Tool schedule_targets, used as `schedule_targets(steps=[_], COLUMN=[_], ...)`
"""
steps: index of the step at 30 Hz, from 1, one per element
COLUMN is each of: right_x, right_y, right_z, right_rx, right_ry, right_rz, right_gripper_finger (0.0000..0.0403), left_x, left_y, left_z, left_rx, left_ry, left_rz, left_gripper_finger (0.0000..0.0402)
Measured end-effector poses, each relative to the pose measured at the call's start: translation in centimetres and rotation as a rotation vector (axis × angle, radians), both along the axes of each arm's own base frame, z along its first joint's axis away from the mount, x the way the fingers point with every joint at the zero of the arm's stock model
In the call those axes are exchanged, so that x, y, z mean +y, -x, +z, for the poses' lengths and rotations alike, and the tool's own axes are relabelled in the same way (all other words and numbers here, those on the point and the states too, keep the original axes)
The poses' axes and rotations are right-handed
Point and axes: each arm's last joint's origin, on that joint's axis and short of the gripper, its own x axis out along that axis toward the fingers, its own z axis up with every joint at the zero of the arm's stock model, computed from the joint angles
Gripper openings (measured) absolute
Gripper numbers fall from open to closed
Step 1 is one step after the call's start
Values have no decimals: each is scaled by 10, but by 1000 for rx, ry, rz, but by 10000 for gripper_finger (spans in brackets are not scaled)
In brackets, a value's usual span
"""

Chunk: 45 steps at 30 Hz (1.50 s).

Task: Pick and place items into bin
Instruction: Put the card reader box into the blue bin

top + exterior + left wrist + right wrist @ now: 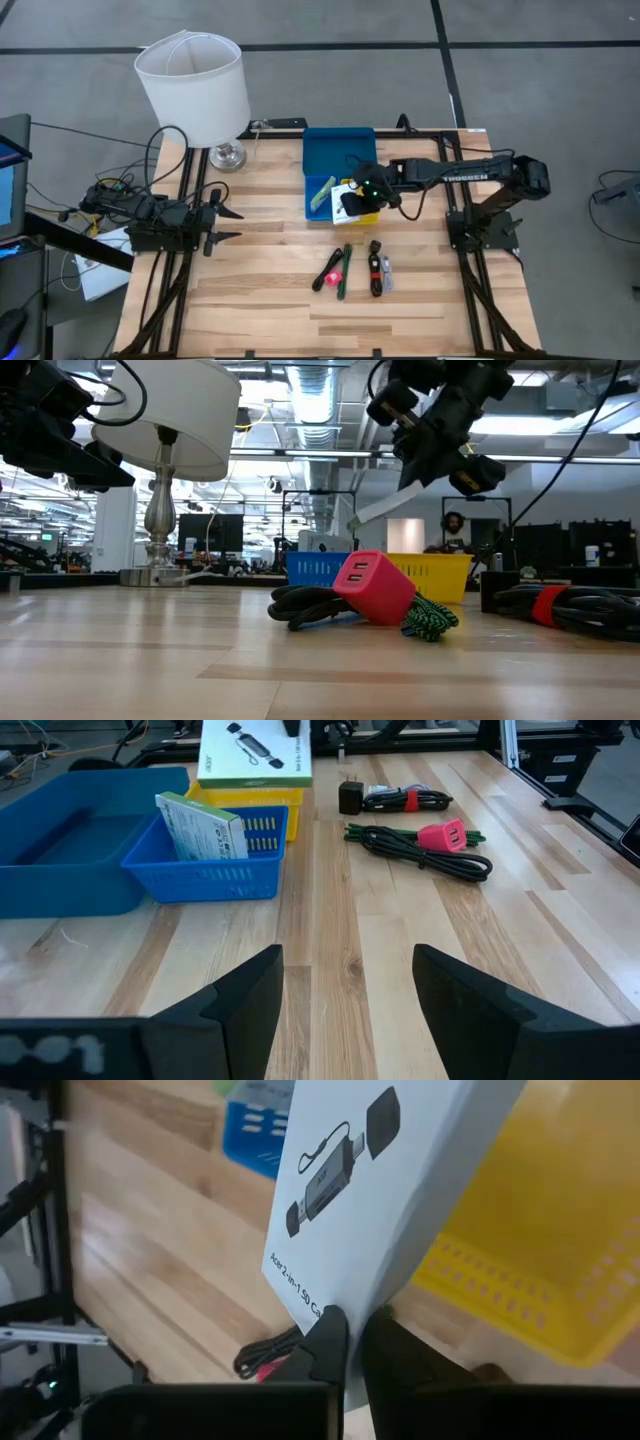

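Over yellow tray (540, 1230), right gripper (355, 1342) pinching white card (380, 1190)

white lamp (195, 85), wooden table (270, 290)

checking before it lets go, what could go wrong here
The right claw pinches the white box only at one edge, so it could swing or slip. The box looks no wider than the yellow tray but may rest on the rim or tip onto the table. The left claw waits, open.
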Motion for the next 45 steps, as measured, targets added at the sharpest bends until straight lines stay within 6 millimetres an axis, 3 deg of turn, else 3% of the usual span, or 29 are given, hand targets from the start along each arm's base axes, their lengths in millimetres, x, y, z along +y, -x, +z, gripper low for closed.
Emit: schedule_targets(steps=[9,17,23,37,45], right_x=[-19,-26,-35,-51,-52], right_y=[-9,-33,-40,-36,-37], right_z=[-23,-42,-34,-26,-26], right_rx=[53,5,-24,-5,-14], right_ry=[-43,-87,-72,-12,4], right_rz=[-9,63,60,14,32], right_gripper_finger=[11,11,11,12,78], left_x=[0,0,0,0,0], left_y=[0,0,0,0,0], left_z=[0,0,0,0,0], left_rx=[0,-2,-3,-1,0], left_ry=[0,1,1,0,0], left_rz=[0,-1,-1,0,0], left_gripper_finger=[212,212,212,212,212])
